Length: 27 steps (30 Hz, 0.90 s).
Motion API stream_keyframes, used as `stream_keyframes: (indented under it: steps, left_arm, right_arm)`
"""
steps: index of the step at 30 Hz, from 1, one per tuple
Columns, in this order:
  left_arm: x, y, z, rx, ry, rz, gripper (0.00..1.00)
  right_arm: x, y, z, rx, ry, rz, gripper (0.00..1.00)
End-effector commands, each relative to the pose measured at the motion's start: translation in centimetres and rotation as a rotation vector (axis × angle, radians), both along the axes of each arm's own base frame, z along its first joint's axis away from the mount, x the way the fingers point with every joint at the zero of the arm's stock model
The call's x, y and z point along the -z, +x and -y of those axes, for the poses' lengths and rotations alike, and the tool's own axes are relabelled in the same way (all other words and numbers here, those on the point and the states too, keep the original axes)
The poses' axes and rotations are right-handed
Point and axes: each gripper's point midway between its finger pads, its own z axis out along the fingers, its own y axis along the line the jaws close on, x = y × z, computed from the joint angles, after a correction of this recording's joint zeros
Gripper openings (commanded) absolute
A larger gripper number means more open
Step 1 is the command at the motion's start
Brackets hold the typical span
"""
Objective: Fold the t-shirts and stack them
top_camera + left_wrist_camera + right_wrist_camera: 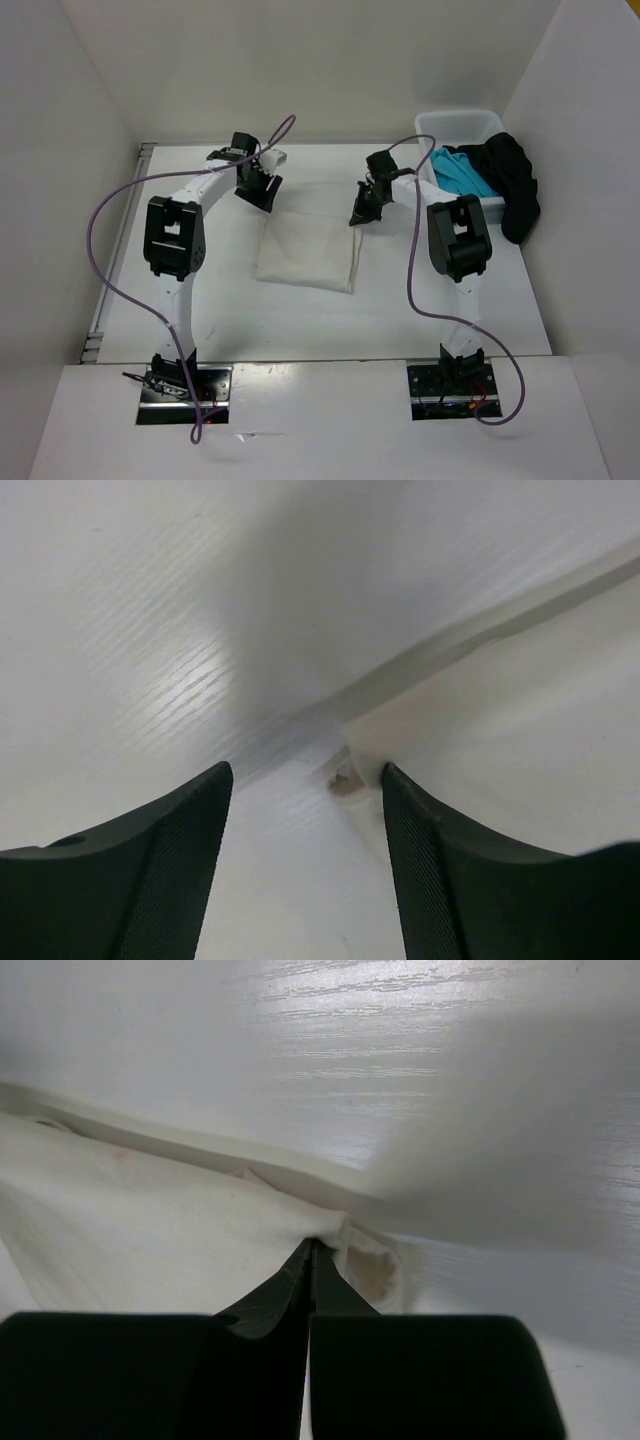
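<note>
Two arms reach over one cream-white t-shirt point(305, 252); left gripper point(260, 192) spread, right gripper point(361, 213) pressed together; one turquoise t-shirt point(460, 172), one black t-shirt point(518, 190).

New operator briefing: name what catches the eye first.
A folded cream-white t-shirt lies mid-table; the right pincer is shut on its far right corner, the left pincer open at the other. Far right, a white basket holds a turquoise t-shirt, a black t-shirt draped over its rim.

cream-white t-shirt point(305, 252), black t-shirt point(518, 188), turquoise t-shirt point(461, 172)
</note>
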Motion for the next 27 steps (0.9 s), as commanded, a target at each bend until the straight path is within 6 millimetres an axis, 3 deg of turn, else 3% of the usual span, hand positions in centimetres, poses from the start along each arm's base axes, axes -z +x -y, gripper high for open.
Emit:
stream_keyframes:
  steps: [1,2,3,4,6,9,11,12,15,16,21,27]
  left_arm:
    - [-7.0,1.5,-2.2,-0.078,-0.059,0.140,0.70]
    - [-7.3,1.4,-2.7,-0.087,-0.059,0.144,0.70]
    - [-7.7,0.7,-2.5,-0.089,-0.071,0.133,0.71]
    - [-6.8,0.0,-2.9,-0.092,-0.084,0.097,0.71]
    - [-6.7,-1.8,-2.4,-0.057,-0.112,0.048,0.71]
    - [-4.6,-5.5,-0.4,0.013,-0.220,-0.091,0.71]
    - [-3.3,-7.5,0.4,0.032,-0.268,-0.168,0.72]
    - [-1.7,-8.9,0.4,0.017,-0.274,-0.230,0.74]
    - [0.7,-10.9,0.9,0.012,-0.313,-0.330,0.74]
    - [1.2,-11.7,1.1,0.015,-0.327,-0.357,0.79]
    - [1.5,-11.5,1.5,0.011,-0.327,-0.337,0.87]
    - [5.0,-13.4,2.2,0.000,-0.290,-0.443,0.84]
  right_arm:
    - [-4.4,2.7,0.1,0.001,0.009,0.145,0.00]
    - [-5.8,2.6,0.2,-0.006,0.011,0.167,0.00]
    - [-6.6,2.7,0.2,-0.006,0.015,0.183,0.07]
    - [-7.3,2.4,0.1,-0.011,0.026,0.187,0.10]
    - [-9.7,2.4,0.1,-0.011,0.040,0.234,0.17]
    - [-11.5,1.1,0.1,-0.021,0.060,0.249,0.22]
    - [-11.5,0.1,0.2,-0.027,0.066,0.240,0.26]
    - [-12.4,-0.3,0.4,-0.027,0.071,0.256,0.28]
    - [-12.1,-1.5,0.7,-0.027,0.067,0.241,0.29]
    - [-12.2,-2.1,0.9,-0.027,0.067,0.241,0.30]
    - [-12.3,-3.5,1.3,-0.027,0.066,0.237,0.30]
    - [-14.8,-3.8,1.8,-0.010,0.083,0.285,0.31]
